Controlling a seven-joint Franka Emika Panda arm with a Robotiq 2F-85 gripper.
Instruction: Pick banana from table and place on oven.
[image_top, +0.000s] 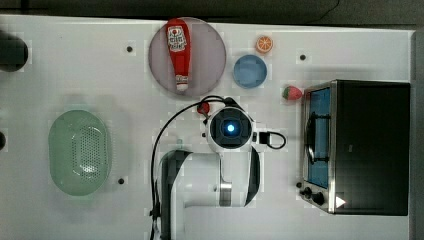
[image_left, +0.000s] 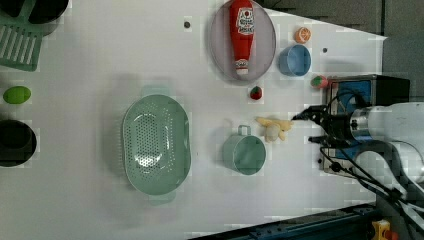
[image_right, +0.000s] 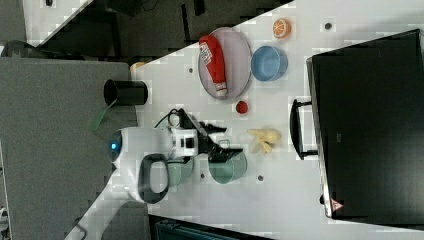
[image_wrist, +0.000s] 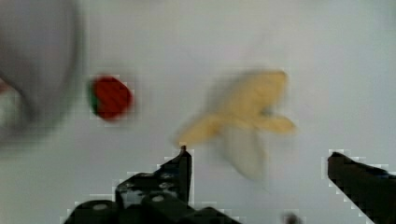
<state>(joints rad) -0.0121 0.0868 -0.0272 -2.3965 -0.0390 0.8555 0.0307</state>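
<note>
Counting one banana, two strawberries.

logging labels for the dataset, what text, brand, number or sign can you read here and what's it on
Red ketchup bottle on the round grey plate: it has a white label with print, too blurred to read.
Black-topped toaster oven: a white triangular warning sign by its knobs, with no legible text.
No other text is visible.
</note>
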